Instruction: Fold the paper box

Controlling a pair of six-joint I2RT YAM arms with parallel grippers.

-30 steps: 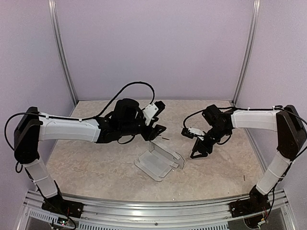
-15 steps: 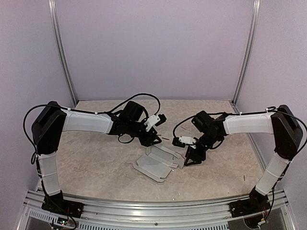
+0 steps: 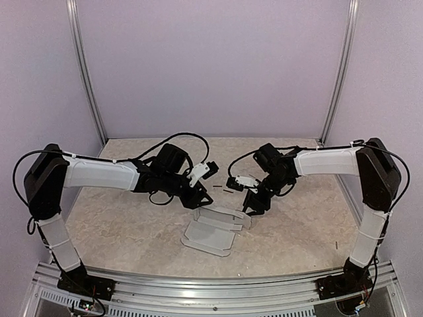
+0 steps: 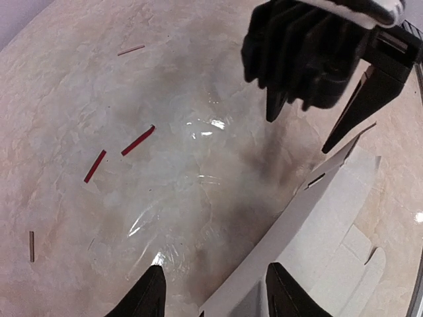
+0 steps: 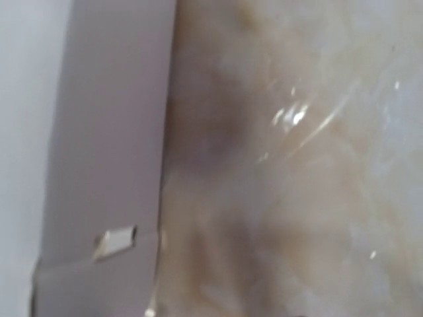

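The paper box (image 3: pixel 211 234) is a pale grey-white card blank lying mid-table, with its far flap raised. My left gripper (image 3: pixel 198 199) is down at the far left edge of the blank. In the left wrist view that gripper (image 4: pixel 218 294) is open, and the raised flap's edge (image 4: pixel 310 198) runs up between its fingertips. My right gripper (image 3: pixel 253 205) is at the far right corner. The left wrist view shows it (image 4: pixel 310 125) with its fingers spread, one tip at the flap's corner. In the right wrist view only the flap (image 5: pixel 106 152) with a small slot shows, blurred.
Thin dark red scraps (image 4: pixel 137 140) lie on the marbled tabletop (image 3: pixel 132 224) behind the box, and another scrap (image 3: pixel 228 191) lies between the two grippers. Aluminium posts (image 3: pixel 86 72) and lilac walls close the back and sides.
Both arms have come in and down to the box's far edge, the left from behind and the right moving left. The blank has turned slightly. My left jaws have narrowed a little.
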